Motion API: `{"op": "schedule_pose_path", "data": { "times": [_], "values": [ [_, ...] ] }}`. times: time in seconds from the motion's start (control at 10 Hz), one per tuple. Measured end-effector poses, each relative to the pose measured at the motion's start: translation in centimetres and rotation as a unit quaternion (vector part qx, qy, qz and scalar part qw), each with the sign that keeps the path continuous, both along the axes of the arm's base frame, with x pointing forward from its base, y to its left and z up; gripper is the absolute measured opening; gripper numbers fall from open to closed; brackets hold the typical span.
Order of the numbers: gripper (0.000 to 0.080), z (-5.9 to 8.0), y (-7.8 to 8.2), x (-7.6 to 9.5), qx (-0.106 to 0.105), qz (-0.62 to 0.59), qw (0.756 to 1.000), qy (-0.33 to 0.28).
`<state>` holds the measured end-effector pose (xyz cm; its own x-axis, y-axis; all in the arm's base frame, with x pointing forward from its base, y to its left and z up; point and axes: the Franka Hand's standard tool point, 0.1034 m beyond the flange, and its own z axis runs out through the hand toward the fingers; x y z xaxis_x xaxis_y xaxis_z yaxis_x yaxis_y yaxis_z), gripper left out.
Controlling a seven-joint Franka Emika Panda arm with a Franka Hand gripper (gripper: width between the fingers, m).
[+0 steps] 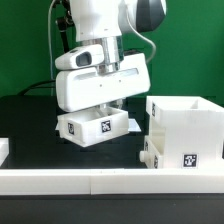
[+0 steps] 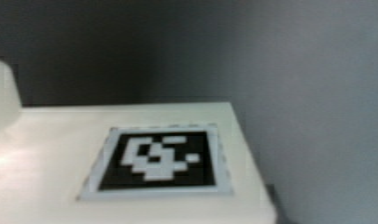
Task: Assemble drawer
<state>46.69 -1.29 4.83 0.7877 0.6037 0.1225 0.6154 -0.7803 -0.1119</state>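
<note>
A small white drawer tray (image 1: 92, 128) with a black-and-white tag on its front sits left of centre in the exterior view. My gripper (image 1: 104, 108) is directly on top of it, its fingers closed on the tray's upper part. The large boxy casing (image 1: 186, 122) stands at the exterior view's right, apart from the tray, with a tag low on its front. A second low white part (image 1: 149, 152) sits against the casing's lower left corner. In the wrist view the tray's flat white face and tag (image 2: 159, 158) fill the near field and hide my fingertips.
A low white border rail (image 1: 100, 181) runs along the front of the black table. A small white piece (image 1: 4, 150) shows at the exterior view's far left edge. Cables hang behind the arm against the green backdrop.
</note>
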Motion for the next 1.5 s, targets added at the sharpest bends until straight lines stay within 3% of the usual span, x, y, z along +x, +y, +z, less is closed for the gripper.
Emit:
{"op": "schedule_pose_path", "data": {
  "times": [0.2,0.5,1.1,1.3,1.5],
  "values": [
    [0.0044,0.7,-0.7,1.3,-0.002,0.067,0.998,0.005],
    [0.0044,0.3,-0.8,1.0,-0.004,0.16,0.987,-0.007],
    [0.0044,0.3,-2.6,2.6,-0.021,0.43,0.902,-0.037],
    [0.0044,0.2,-2.7,2.6,-0.02,0.445,0.894,-0.039],
    [0.0044,0.8,-2.5,4.5,-0.02,0.45,0.892,-0.045]
  ]
}}
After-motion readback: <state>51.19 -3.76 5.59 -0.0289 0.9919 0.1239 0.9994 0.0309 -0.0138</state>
